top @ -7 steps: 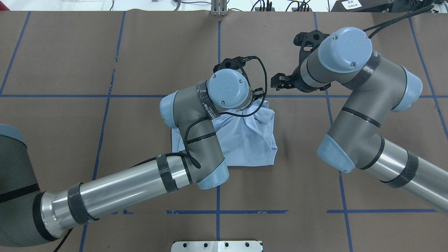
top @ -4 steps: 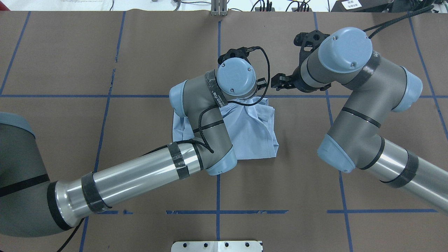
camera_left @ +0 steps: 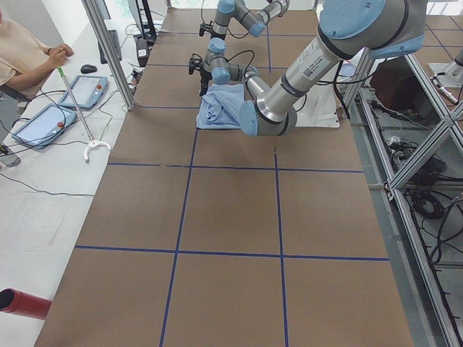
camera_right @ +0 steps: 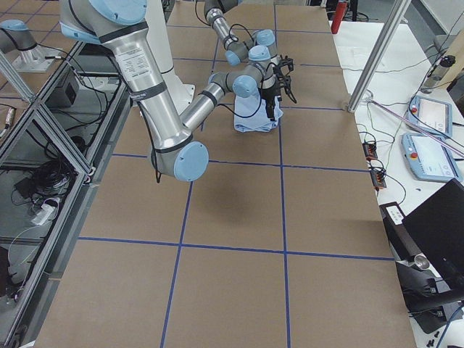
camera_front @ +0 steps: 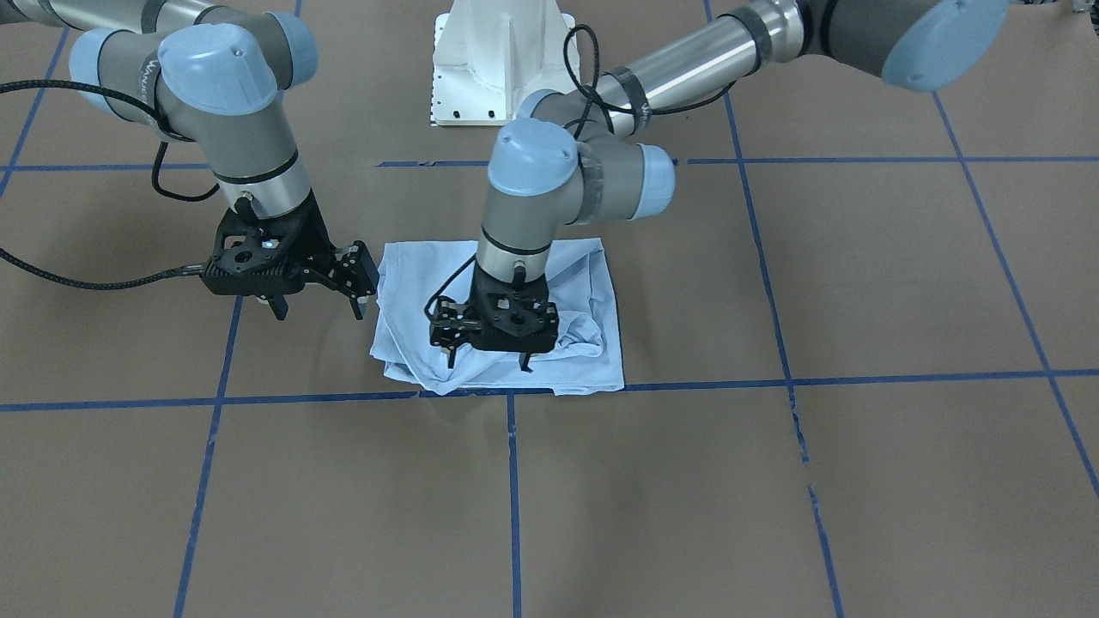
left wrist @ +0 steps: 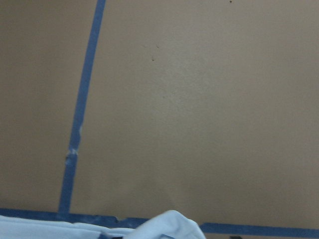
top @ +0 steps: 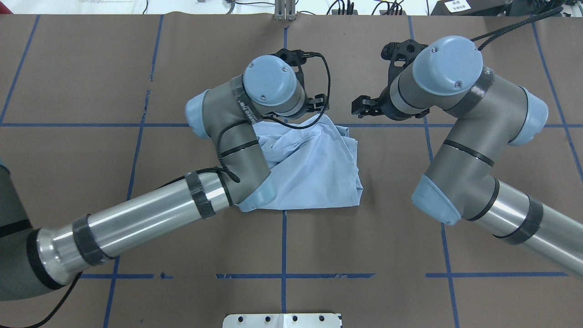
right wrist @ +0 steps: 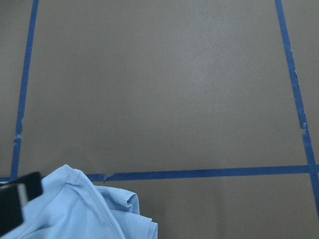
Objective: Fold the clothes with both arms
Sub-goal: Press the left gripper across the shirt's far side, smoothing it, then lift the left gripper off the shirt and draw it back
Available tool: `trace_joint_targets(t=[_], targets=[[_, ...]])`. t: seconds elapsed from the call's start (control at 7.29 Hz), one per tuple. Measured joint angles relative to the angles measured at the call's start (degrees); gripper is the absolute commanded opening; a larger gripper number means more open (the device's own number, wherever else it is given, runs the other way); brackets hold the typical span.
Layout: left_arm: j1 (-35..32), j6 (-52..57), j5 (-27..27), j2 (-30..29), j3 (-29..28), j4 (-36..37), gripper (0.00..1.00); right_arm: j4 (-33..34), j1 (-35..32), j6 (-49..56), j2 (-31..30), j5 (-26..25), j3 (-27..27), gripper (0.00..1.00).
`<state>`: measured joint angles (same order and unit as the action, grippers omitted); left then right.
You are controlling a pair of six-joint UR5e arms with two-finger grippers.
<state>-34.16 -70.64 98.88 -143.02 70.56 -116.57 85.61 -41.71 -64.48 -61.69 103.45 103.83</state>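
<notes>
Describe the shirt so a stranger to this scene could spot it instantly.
On the brown table crossed by blue tape lines, look near the middle, under the left end effector. The shirt is a rumpled pale blue bundle, the only cloth there.

Desk (top: 91, 68): brown covering, divided into a grid by blue tape lines (top: 283, 291); tape scuffed in places. White side bench (camera_left: 43, 202) runs along one side of the desk. On it: one tablet (camera_left: 85, 90), a second tablet (camera_left: 40, 124) nearer the camera, a black mouse (camera_left: 88, 69) and loose cables. Person in a beige top (camera_left: 18, 54) seated at the bench. Red cylinder (camera_left: 22, 303) at its near end. Aluminium post (camera_left: 107, 50) stands between bench and desk.
</notes>
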Motion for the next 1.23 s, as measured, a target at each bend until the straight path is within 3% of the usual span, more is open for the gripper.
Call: trace_joint_targets(t=[0.69,0.96,1.1,1.23], targets=[[-0.1,2.32,0.42,7.85,7.44,-0.01,0.68,0.0,-0.03,-0.03,0.0,0.0,-0.09,1.0],[2.18,0.13,0.28,10.21,10.59,-0.05,0.63,0.0,-0.04,-0.03,0.0,0.0,-0.04,1.0],[3.76,-1.89,0.16,10.34,10.97,-0.13,0.52,0.0,-0.08,-0.03,0.0,0.0,-0.04,1.0],[4.97,-3.48,-0.26,10.33,11.06,-0.17,0.31,0.0,-0.1,-0.03,-0.03,0.0,-0.04,1.0]])
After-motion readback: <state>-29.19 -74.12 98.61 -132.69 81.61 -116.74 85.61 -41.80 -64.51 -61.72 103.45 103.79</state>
